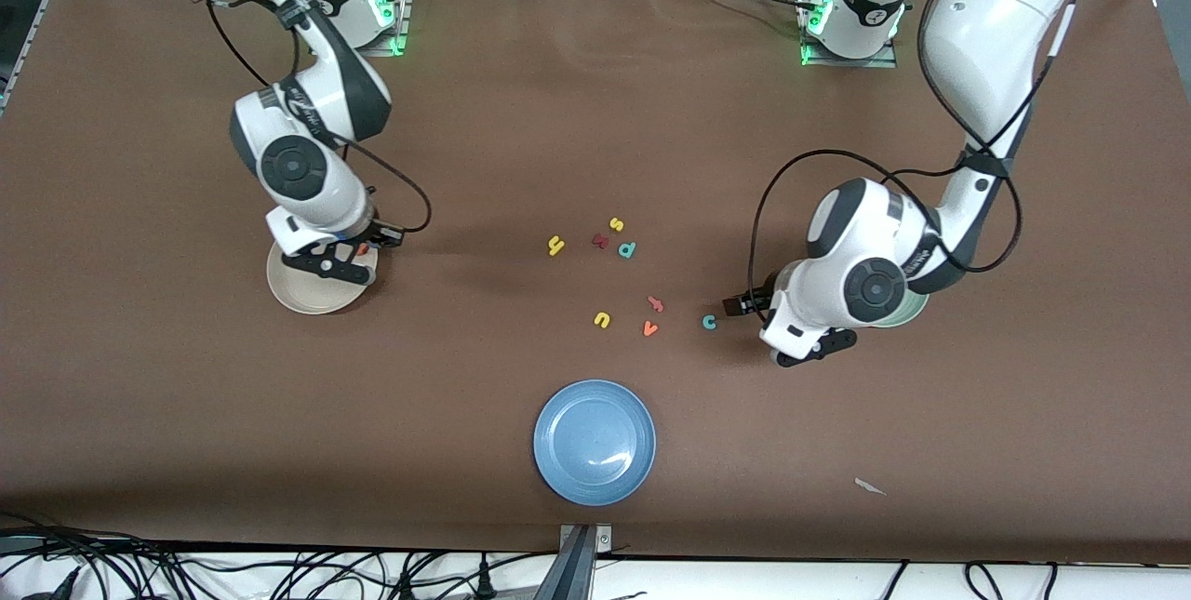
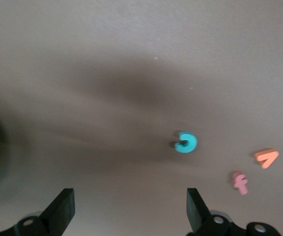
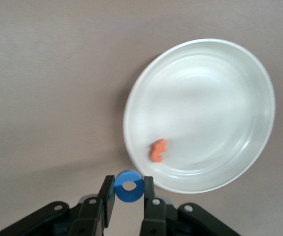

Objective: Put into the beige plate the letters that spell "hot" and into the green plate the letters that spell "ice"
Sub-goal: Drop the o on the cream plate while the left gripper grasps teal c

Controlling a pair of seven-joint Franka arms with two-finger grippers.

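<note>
The right gripper (image 3: 128,192) is hanging over the edge of the beige plate (image 3: 230,73), its jaws clamped on the blue o (image 3: 128,186), while an orange letter (image 3: 158,150) is lying in that plate. The left gripper (image 2: 130,209) is hanging with jaws apart over the brown surface (image 1: 595,98) near the teal c (image 2: 185,142). The green plate (image 1: 916,307) is mostly hiding under the left arm; the yellow n (image 1: 556,246) is lying mid-surface.
</note>
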